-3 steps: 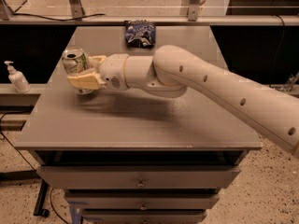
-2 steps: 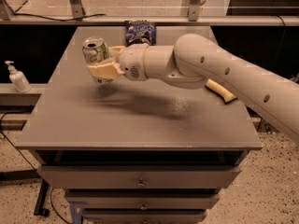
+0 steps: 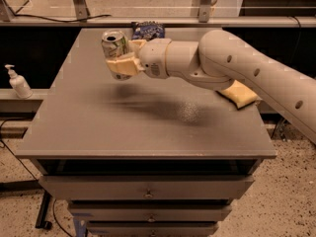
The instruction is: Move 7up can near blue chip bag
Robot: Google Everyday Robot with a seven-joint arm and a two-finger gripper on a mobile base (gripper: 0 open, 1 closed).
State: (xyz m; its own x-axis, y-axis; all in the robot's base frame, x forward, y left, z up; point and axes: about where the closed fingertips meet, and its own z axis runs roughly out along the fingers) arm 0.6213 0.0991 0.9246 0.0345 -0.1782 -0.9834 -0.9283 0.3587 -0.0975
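The 7up can (image 3: 114, 43), white and light green with a silver open top, is held upright in my gripper (image 3: 124, 59) above the back left part of the grey table (image 3: 98, 127). The cream fingers are shut on the can's lower side. The blue chip bag (image 3: 148, 30) lies at the table's back edge, just right of the can and partly hidden behind my wrist. The white arm reaches in from the right.
A yellow sponge (image 3: 238, 94) lies near the table's right edge, under my arm. A white pump bottle (image 3: 19, 82) stands on a ledge left of the table. Drawers are below the tabletop. A rail runs behind the table.
My gripper has carried the can up off the table and toward the back right, closer to the blue chip bag. The sponge came into view as the arm moved.
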